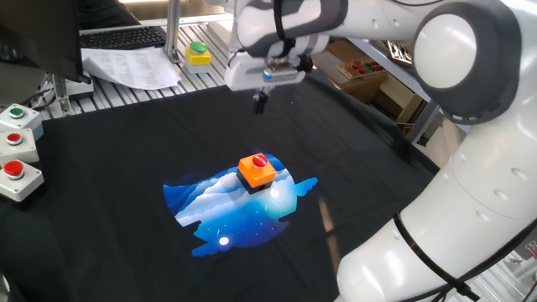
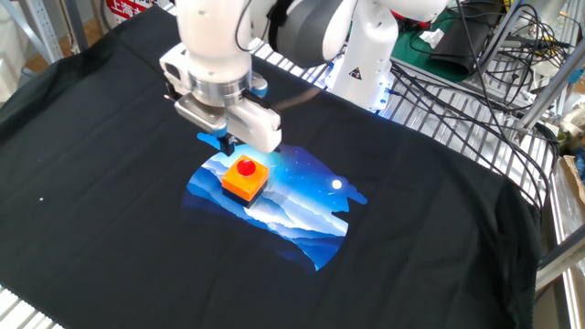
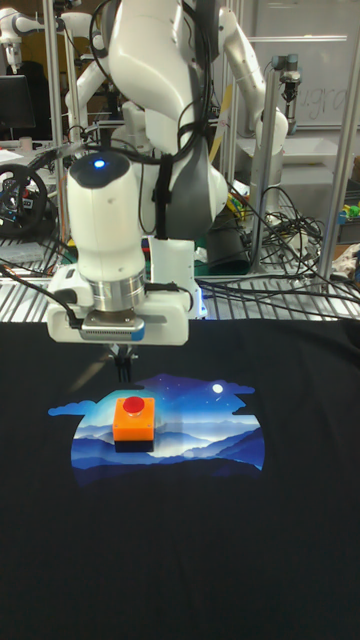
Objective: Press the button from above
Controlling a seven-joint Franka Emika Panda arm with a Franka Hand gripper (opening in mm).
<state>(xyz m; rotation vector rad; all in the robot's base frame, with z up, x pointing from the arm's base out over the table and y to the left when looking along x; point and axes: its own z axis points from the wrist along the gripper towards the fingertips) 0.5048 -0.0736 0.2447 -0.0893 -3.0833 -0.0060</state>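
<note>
A table covered by a black cloth (image 1: pixel 126 168) fills the scene. Near the middle of the table, the cloth bears a printed patch of blue and white mountains under a night sky (image 1: pixel 235 210).

The button (image 1: pixel 258 160) is small, round and red. It sits on top of a small orange square box (image 1: pixel 256 172) with a black base, and the box rests on the printed patch, toward the patch's far side as one fixed view shows it. Nothing touches the button.

Above and just behind the box hangs the gripper (image 1: pixel 261 101) of a large white robot arm (image 1: pixel 470 126). The gripper points straight down and is held in the air, clear of the button. Its dark fingers are thin and seen close together in every view; they are closed. In the tall fixed view, the gripper (image 3: pixel 122 360) hangs just over the far edge of the box, with the arm's wrist carrying a lit blue light.

At the left edge of the table, in one fixed view, stand pale grey boxes (image 1: pixel 17 159) carrying red and green buttons. Beyond the far edge, a yellow box with a green button (image 1: pixel 197 54) sits on a metal rack, beside printed papers (image 1: pixel 130 65) and a black keyboard (image 1: pixel 122 37).
</note>
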